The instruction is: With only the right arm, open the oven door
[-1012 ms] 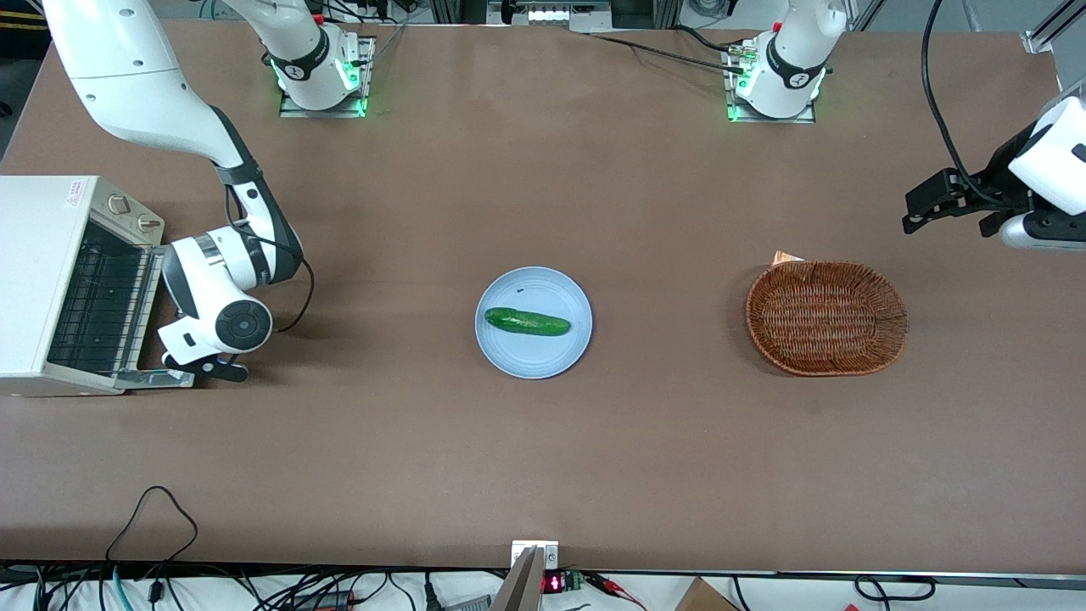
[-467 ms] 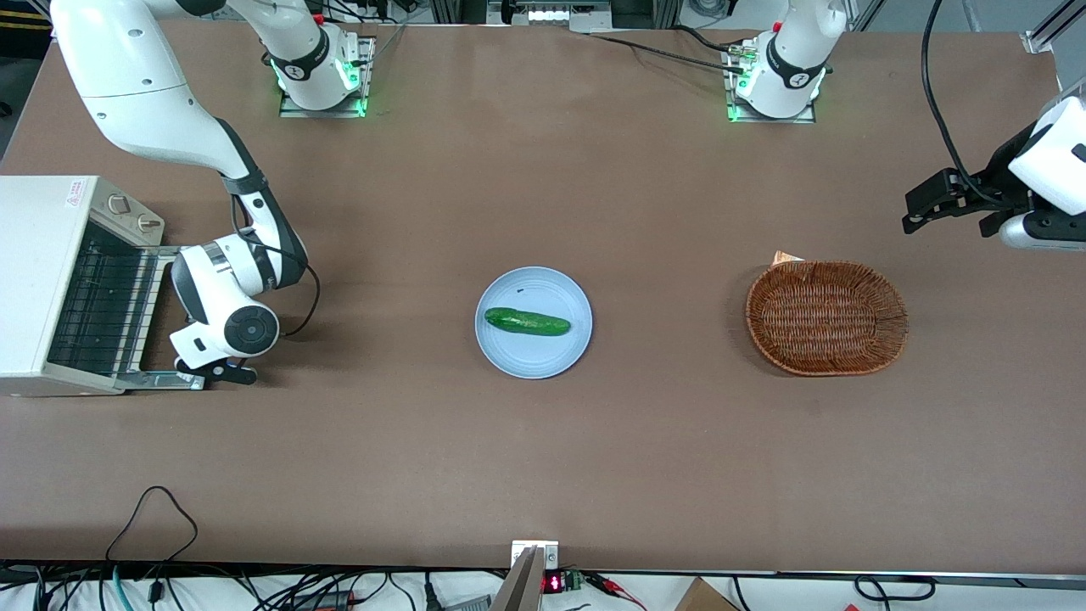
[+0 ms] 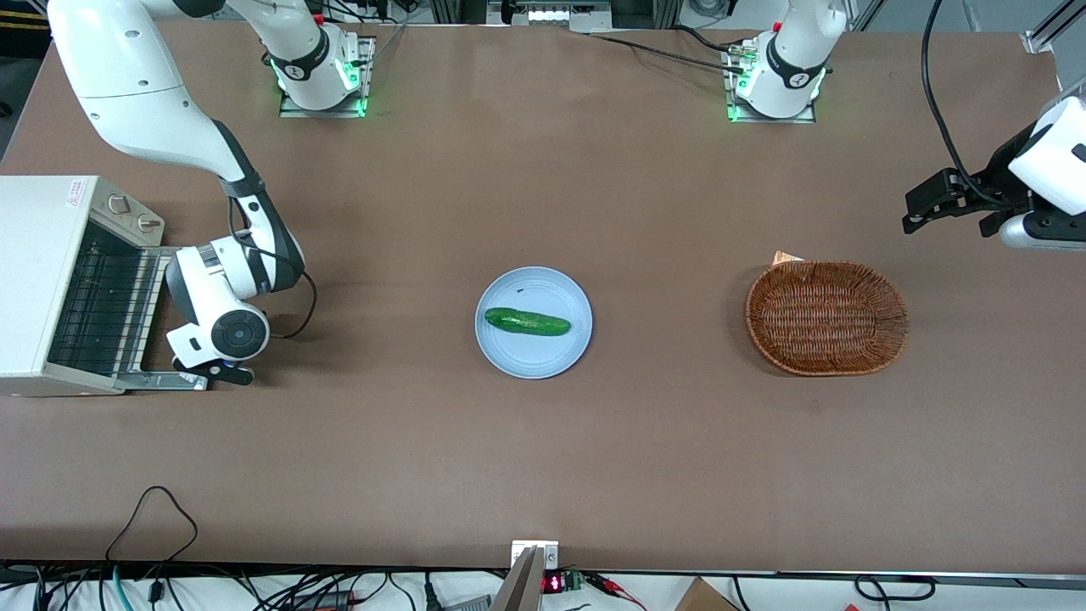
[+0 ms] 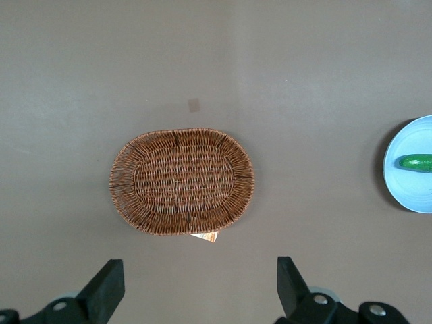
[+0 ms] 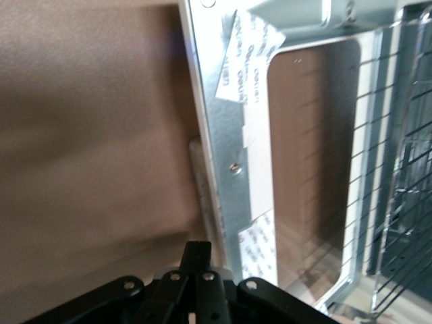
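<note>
My black two-finger gripper (image 3: 212, 371) sits low at the free edge of the flat grey-silver oven door (image 3: 161, 318), w/ the white jointed right arm (image 3: 170, 127) reaching down over it. The fingers are pinched shut: the wrist body hides them in the front view, but the wrist view shows them together.

The door (image 5: 270, 169) is swung down nearly flat on the brown counter (image 3: 543, 441), hinged to the white boxy toaster oven (image 3: 42, 280) at the working arm's end of the counter. Wire rack (image 3: 97, 310) is exposed, so the job looks about done.

Risks as I judge them:
- Pushing further down: the door looks at end of travel, so extra force could strain the hinge or tip/slide the oven.
- Pulling away w/ the silver bar handle (image 5: 202, 196) caught: would drag the light oven along the counter.
- Letting go too early: the door may spring partway back up.

The round light-blue plate (image 3: 533, 356) w/ the green cucumber (image 3: 527, 322) and the oval wicker basket (image 3: 826, 316) lie well apart, no concern.
</note>
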`<action>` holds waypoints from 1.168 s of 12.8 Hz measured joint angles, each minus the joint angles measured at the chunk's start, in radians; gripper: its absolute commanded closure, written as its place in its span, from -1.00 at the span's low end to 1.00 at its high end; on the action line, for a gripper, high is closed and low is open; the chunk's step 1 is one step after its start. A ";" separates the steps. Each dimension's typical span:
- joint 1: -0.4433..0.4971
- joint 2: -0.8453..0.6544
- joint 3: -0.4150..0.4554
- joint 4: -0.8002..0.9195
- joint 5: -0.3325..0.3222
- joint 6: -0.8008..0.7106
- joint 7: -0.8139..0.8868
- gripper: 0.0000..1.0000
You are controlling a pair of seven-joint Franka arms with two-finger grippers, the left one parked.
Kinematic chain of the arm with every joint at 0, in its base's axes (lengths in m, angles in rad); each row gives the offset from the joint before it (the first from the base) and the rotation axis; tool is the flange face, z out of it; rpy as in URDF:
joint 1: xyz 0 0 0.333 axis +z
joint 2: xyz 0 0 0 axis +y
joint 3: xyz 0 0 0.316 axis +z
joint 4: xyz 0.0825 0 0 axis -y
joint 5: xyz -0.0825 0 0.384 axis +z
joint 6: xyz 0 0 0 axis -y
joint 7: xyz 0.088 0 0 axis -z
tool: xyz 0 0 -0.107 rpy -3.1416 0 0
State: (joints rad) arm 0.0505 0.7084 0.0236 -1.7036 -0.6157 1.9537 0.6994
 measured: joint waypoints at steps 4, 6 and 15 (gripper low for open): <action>0.000 -0.018 0.000 0.054 0.158 -0.026 -0.070 0.94; -0.002 -0.071 0.000 0.077 0.237 -0.103 -0.124 0.79; -0.033 -0.391 0.001 0.132 0.549 -0.456 -0.290 -1.00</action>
State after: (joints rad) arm 0.0175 0.3171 0.0242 -1.5713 -0.0668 1.4974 0.4098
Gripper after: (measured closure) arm 0.141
